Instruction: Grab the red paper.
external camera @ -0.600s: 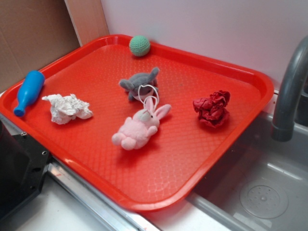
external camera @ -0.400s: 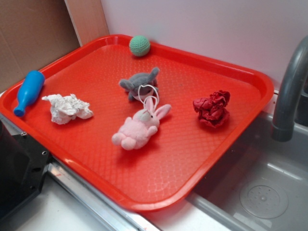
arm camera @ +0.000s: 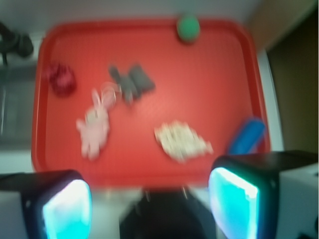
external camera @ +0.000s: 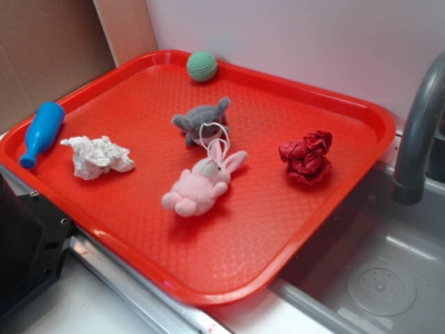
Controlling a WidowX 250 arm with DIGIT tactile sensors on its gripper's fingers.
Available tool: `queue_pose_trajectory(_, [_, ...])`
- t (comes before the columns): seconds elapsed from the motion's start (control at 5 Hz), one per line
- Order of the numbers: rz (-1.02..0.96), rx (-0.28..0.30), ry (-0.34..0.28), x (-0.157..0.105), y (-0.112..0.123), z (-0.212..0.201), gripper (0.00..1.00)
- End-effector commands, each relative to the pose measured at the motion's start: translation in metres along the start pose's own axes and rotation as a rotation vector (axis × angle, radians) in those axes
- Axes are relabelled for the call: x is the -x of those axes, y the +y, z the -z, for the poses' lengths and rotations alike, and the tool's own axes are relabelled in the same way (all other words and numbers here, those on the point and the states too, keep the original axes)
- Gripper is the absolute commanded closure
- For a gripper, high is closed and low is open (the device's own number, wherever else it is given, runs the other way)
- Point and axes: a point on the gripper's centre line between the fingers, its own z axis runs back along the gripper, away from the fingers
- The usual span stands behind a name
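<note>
Exterior view: nothing to call here, as no item on the tray (external camera: pixel 361 111) has shifted from where it lay a moment ago.
Red paper (external camera: pixel 306 157): no change, same crumpled shape at the same spot by the tray's right rim.
White paper (external camera: pixel 97 156): any difference by the tray's left rim is too slight to count as a move.
Wrist view: blurred, with the gripper (arm camera: pixel 149 204) over the tray's near edge; there is no earlier picture from this camera to compare it with.
Tally: no visible change.
</note>
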Motion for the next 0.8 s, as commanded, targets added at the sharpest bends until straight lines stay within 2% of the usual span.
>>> queue_pose_trajectory(0.0, [0.190,0.129,-0.123,-0.053,-0.052,0.065,0.00])
queue_pose_trajectory(0.2, [0.253,0.161,-0.082,-0.071,-0.055,0.110,0.00])
queue_pose_trajectory(0.4, [0.290,0.170,-0.011,-0.077,-0.055,0.153,0.00])
queue_pose_trajectory(0.6, [0.332,0.176,-0.022,-0.084,-0.059,0.180,0.00])
